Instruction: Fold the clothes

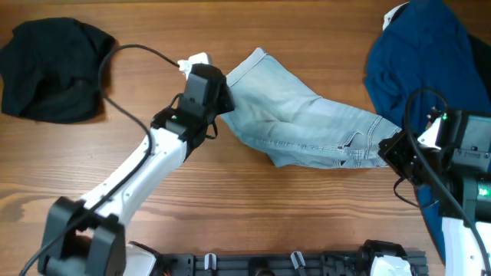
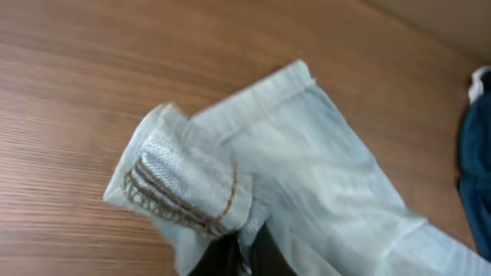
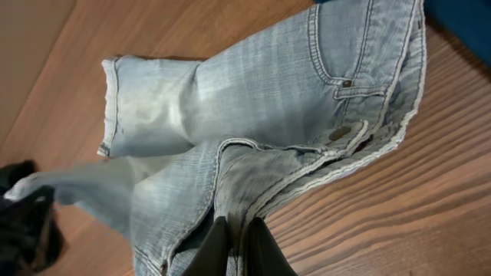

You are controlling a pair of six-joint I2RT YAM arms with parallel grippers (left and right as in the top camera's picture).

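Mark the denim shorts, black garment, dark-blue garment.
denim shorts (image 1: 307, 123), overhead view, middle of the fabric
black garment (image 1: 50, 69), overhead view, centre of the heap
dark-blue garment (image 1: 422, 54), overhead view, upper part

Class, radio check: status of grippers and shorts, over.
Left gripper shut on shorts hem. Right gripper shut on waistband. Shorts unfolded between them. No obstruction.

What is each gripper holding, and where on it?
Both hold the pale-blue denim shorts: left gripper pinches a leg hem, right gripper the waistband end.
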